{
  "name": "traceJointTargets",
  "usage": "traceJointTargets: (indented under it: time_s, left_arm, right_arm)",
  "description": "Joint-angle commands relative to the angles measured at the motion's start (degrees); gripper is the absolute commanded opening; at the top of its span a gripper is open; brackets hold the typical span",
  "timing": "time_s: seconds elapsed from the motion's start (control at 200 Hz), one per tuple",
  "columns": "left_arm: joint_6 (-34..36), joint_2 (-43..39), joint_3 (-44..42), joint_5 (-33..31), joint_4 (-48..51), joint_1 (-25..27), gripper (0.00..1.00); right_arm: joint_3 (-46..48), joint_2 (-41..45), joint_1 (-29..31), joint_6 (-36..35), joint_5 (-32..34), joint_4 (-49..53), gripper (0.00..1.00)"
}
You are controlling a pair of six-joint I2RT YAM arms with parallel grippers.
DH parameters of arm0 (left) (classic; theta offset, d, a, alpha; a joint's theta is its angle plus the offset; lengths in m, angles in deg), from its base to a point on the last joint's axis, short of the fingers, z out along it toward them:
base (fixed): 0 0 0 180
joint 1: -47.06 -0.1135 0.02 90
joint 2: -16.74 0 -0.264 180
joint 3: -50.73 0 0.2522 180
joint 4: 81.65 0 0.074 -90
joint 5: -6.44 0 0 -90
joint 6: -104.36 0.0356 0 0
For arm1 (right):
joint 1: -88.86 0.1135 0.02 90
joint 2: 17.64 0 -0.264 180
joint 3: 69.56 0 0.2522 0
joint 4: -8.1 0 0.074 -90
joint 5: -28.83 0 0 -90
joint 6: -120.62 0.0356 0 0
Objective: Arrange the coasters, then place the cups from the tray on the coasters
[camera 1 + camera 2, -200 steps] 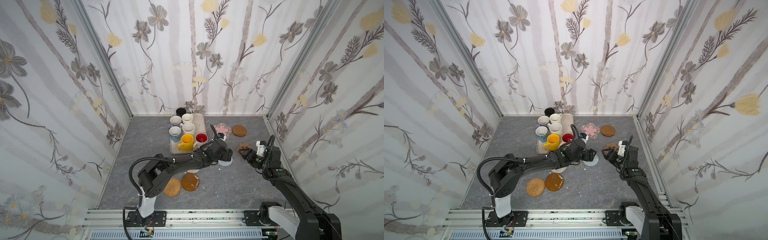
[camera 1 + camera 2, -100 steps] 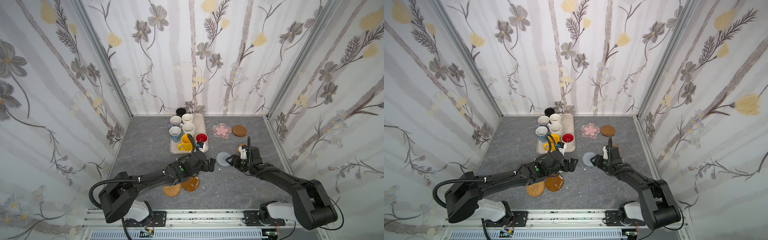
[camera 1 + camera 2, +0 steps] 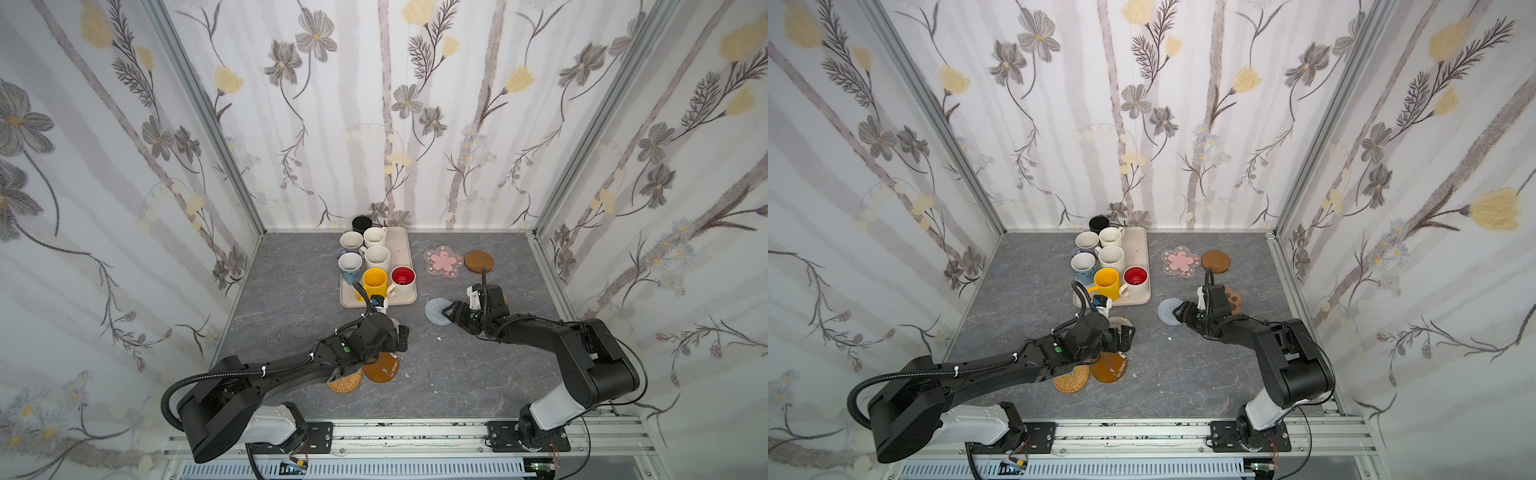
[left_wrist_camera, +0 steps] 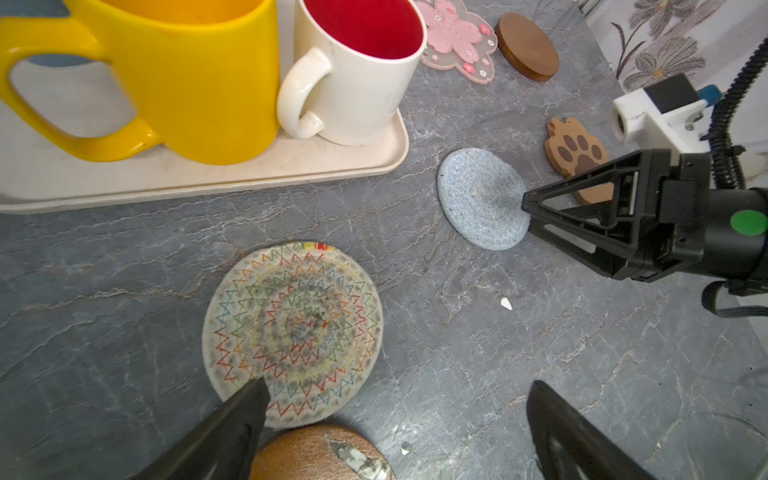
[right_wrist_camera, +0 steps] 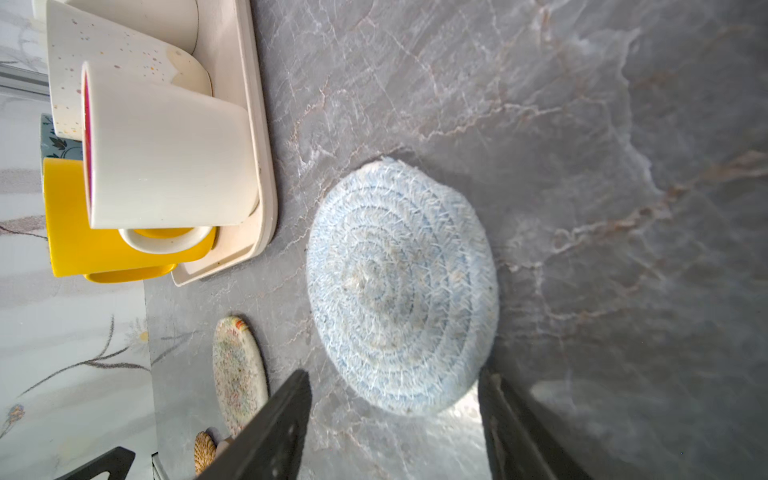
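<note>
We switch arms on the grey-blue coaster (image 3: 434, 309).
Our left claw (image 4: 399, 384) has backed off, wide open, empty; right claw (image 5: 395, 372), half-open, straddles its edge. Still arranging.

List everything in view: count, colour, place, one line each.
Tray: one, beige, far middle of table.
Mugs: seven, at the tray: yellow, white with red inside, pale blue patterned, speckled cream, plain cream, lavender, black.
Grey-blue coaster: one, woven, right of tray's near corner.
Beige coaster: one, woven, nearer than tray.
Rattan coaster: one, tan, near side.
Disc coasters: two, brown, far right and beside rattan coaster.
Flower coaster: one, clear pink, right of tray.
Paw coaster: one, brown, right side.
Table: one, grey marbled.
Left gripper: one, black, open, by beige coaster.
Right gripper: one, black, open, at grey-blue coaster's edge.
</note>
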Motion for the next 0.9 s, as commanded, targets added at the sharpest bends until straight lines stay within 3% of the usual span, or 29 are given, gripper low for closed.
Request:
traceJointTargets:
  time_s: [0.0,0.105,0.295,0.38,0.49,0.724,0.894]
  left_arm:
    - [-0.7,-0.4,-0.9,-0.8,-0.3,-0.8,1.0]
    - [-0.8,-1.3,-2.4,-1.0,-0.3,-1.6,1.0]
    - [-0.5,-3.5,-4.7,-1.2,-0.2,-3.7,1.0]
    - [-0.3,-4.4,-5.2,-0.9,-0.4,-4.7,1.0]
    - [0.0,-4.2,-5.4,-0.6,-0.4,-5.5,1.0]
    - [0.1,-4.7,-5.8,0.3,-0.3,-6.4,1.0]
    - [-0.5,-5.0,-6.3,1.4,-0.3,-6.8,1.0]
  right_arm:
    - [-2.1,-2.2,-0.2,0.2,1.7,1.4,0.56]
    - [-3.7,-2.7,-0.3,-0.6,2.0,2.6,0.54]
    - [-4.3,1.8,-0.5,-3.3,4.4,6.8,0.69]
    - [-3.8,4.5,-0.4,-4.2,4.9,8.0,0.71]
    - [-3.9,6.6,0.4,-4.5,3.4,7.8,0.63]
    - [-7.8,2.7,4.1,-3.6,2.8,5.9,0.29]
    - [-8.3,-1.5,5.4,-2.7,2.3,3.8,0.25]
